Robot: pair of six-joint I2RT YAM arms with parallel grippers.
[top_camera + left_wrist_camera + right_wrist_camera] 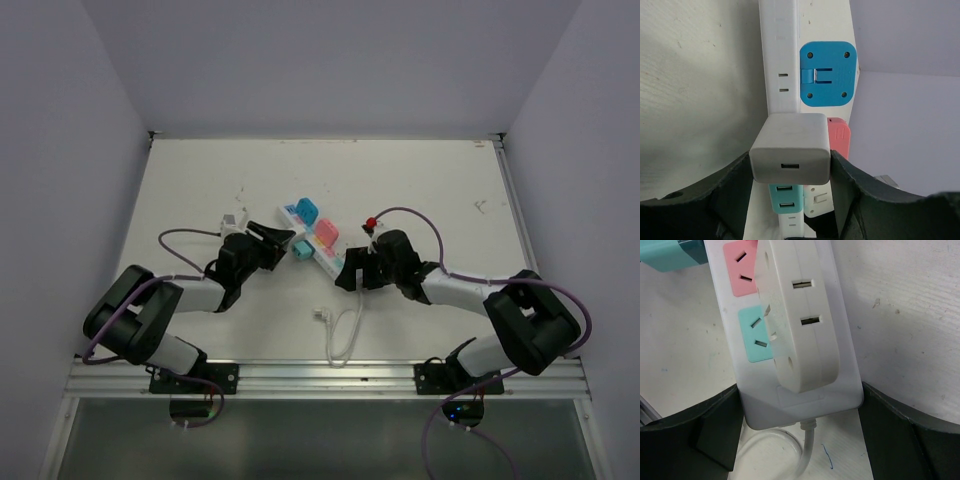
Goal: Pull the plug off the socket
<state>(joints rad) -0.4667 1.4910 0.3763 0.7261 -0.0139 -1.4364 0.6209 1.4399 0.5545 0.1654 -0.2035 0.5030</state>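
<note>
The socket, a long white power strip (328, 261), lies diagonally at mid table with blue (305, 210) and pink (328, 231) plugs in it. My left gripper (285, 244) is shut on a white USB charger plug (790, 148), its fingers against both sides; the plug's far end sits against the strip's side (781, 55), and I cannot tell whether its pins are still in. My right gripper (353, 271) is shut across the strip's cord end (805, 402). A white adapter (800, 315) is plugged in there, beside pink (739, 269) and teal (752, 335) outlet faces.
The strip's thin white cord (345, 335) loops toward the near edge and ends in a loose plug (322, 313). A teal USB charger (786, 200) sits under the held plug. Walls enclose the table.
</note>
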